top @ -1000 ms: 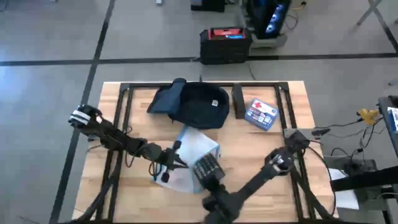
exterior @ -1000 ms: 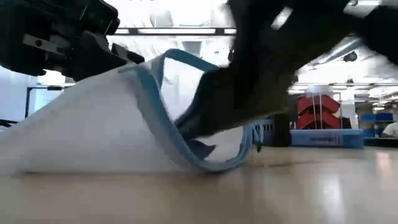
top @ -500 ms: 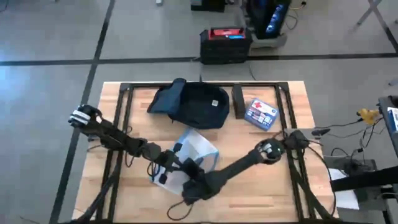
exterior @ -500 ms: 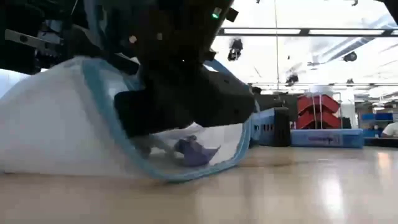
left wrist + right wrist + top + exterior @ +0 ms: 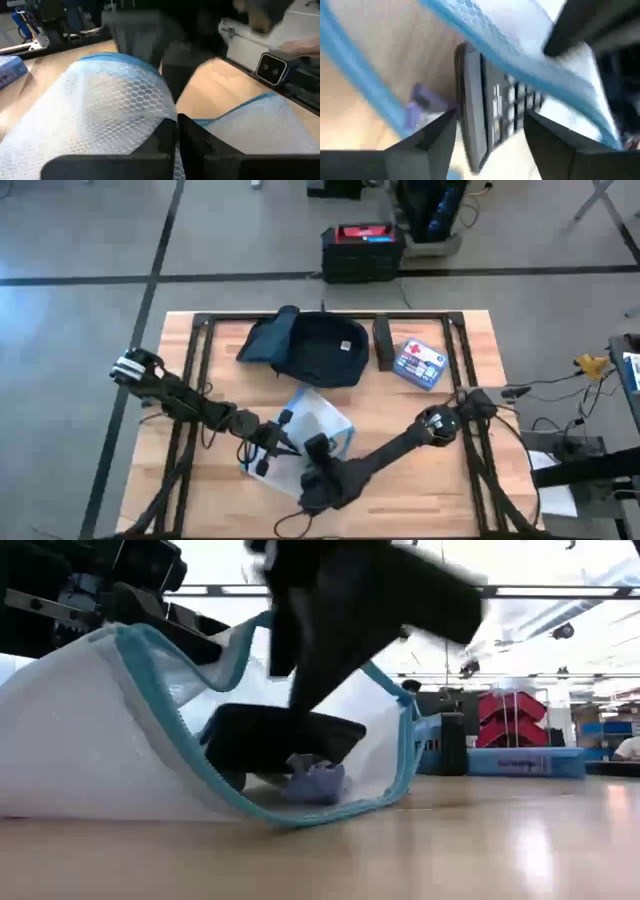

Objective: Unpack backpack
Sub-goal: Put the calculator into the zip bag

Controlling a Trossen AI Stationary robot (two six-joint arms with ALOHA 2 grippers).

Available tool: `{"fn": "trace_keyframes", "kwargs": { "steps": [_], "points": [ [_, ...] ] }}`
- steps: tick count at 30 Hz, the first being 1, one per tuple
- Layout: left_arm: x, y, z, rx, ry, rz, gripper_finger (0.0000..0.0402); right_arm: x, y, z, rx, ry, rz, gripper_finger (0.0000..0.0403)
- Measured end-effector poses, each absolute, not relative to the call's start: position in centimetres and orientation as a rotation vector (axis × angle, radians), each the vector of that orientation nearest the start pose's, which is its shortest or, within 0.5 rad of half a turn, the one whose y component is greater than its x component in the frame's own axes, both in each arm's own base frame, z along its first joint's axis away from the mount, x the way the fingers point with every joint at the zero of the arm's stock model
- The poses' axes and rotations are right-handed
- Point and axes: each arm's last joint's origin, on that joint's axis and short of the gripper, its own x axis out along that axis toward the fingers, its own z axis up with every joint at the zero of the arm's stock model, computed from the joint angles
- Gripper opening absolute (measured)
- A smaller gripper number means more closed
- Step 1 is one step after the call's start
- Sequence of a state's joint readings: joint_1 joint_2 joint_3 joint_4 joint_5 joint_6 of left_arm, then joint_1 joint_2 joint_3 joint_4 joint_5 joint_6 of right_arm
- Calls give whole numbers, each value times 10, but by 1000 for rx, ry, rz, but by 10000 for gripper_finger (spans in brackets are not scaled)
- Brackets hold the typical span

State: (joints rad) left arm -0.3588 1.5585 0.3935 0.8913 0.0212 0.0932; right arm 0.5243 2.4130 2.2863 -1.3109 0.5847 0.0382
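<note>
The dark navy backpack (image 5: 310,348) lies at the table's far middle, away from both grippers. Nearer me, a clear bubble pouch (image 5: 318,420) with a blue zip edge lies on its lower side with its mouth held agape. A black calculator (image 5: 280,732) lies tilted inside it, beside a small purple thing (image 5: 315,780). My left gripper (image 5: 283,442) is shut on the pouch. My right gripper (image 5: 316,450) hangs open just above the pouch's mouth. In the right wrist view its fingers stand on either side of the calculator (image 5: 492,107) without meeting it. My left gripper pinches the upper lip of the pouch's mouth (image 5: 167,117) between its two shut fingers, close to the blue zip edge. The fingers come from the table's left, slanting a little downward. The lip is held raised while the pouch's lower side (image 5: 120,800) rests on the table.
A small blue-white box (image 5: 420,363) lies right of the backpack, and a dark upright piece (image 5: 383,343) stands between them. A black frame (image 5: 200,350) runs around the table's far part. Bare wood lies near the right front.
My right gripper went into the pouch's mouth with the calculator, toward the table's left. It then opened, let the calculator go, rolled and rose. The calculator now lies tilted inside the pouch. The pouch's mouth stands wider than before.
</note>
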Motion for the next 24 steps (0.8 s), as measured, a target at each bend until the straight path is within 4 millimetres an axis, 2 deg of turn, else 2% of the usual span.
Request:
{"fn": "trace_keyframes", "kwargs": {
  "steps": [4, 9, 15, 19, 22, 24],
  "points": [
    [245, -92, 140, 137, 255, -390, 0, 416, 232, 214, -611, 1254, -100, 229],
    [245, -92, 140, 134, 255, -388, 0, 414, 228, 190, -653, 1315, -119, 216],
    [245, -92, 140, 134, 257, -388, 0, 433, 215, 160, -686, 1227, -99, 201],
    [245, -92, 139, 135, 259, -386, 0, 453, 197, 158, -735, 1069, -267, 200],
    [245, -92, 139, 136, 263, -381, 0, 459, 184, 162, -725, 1061, -324, 203],
    [245, -92, 139, 136, 268, -381, 0, 459, 180, 165, -668, 1096, -297, 205]
  ]
}}
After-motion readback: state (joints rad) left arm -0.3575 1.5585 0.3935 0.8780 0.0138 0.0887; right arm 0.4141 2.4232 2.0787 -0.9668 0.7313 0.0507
